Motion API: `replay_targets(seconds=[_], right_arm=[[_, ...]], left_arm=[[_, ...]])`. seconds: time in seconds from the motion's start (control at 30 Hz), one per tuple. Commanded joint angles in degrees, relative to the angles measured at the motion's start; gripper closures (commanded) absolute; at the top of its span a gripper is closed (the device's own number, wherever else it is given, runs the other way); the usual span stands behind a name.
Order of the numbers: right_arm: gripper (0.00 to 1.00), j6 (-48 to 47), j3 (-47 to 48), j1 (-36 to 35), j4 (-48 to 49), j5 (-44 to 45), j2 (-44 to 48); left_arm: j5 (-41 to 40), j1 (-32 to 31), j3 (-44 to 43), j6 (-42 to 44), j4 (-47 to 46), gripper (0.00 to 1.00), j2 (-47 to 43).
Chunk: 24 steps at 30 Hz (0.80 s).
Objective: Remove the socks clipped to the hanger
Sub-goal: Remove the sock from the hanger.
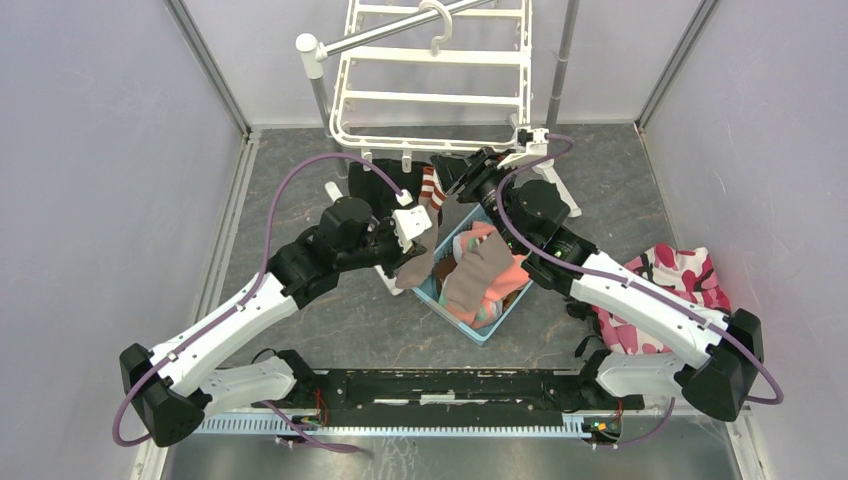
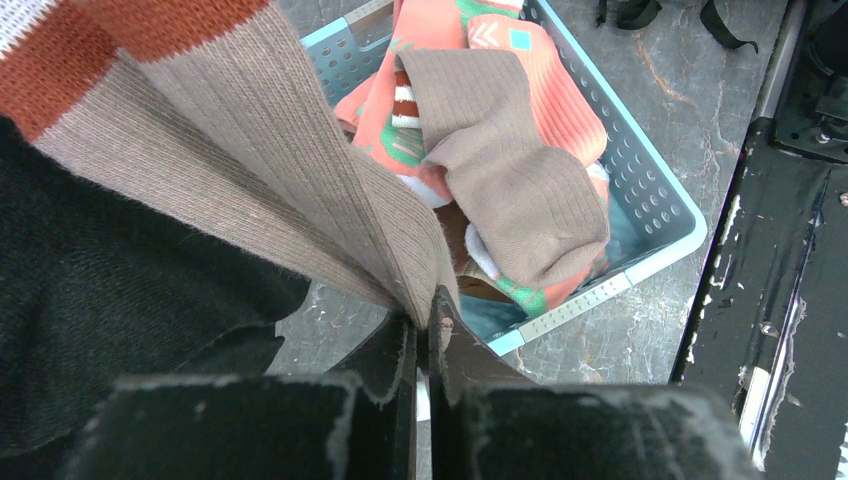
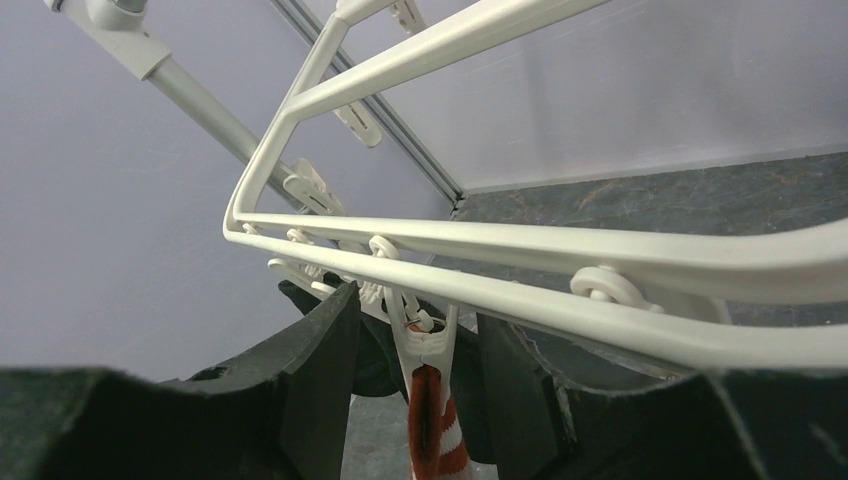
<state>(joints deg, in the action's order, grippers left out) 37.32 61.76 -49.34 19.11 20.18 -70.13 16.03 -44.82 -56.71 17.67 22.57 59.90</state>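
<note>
The white hanger hangs at the back on a grey pole. From its front rail a tan sock with a red-white banded cuff hangs down. My left gripper is shut on it; the left wrist view shows the ribbed tan sock pinched at the tips of that gripper. My right gripper sits under the front rail of the hanger. It is open, with a finger on each side of a white clip that bites the red-white cuff. A black sock hangs to the left.
A light blue slatted basket below the hanger holds several coral and tan socks. A pink camouflage cloth heap lies right of the right arm. The grey stand pole crosses above the hanger. Walls close in the left, right and back.
</note>
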Motion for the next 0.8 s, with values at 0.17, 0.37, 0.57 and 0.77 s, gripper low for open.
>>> replay_targets(seconds=[0.17, 0.37, 0.57, 0.77], right_arm=[[0.51, 0.0, 1.3, -1.1, 4.6, 1.7, -1.6], [0.74, -0.6, 1.4, -1.1, 4.7, 3.2, -0.8], [0.99, -1.0, 1.3, -1.1, 4.8, 1.9, -0.7], [1.00, -2.9, 2.3, -1.1, 3.2, -0.4, -0.2]], left_arm=[[0.3, -0.4, -1.9, -0.3, -3.1, 0.98, 1.2], [-0.6, -0.4, -1.2, 0.8, -2.1, 0.98, 0.8], [-1.1, -0.4, -0.9, 1.1, -2.0, 0.98, 0.7], [3.6, -0.4, 1.1, 1.8, -1.1, 0.98, 0.4]])
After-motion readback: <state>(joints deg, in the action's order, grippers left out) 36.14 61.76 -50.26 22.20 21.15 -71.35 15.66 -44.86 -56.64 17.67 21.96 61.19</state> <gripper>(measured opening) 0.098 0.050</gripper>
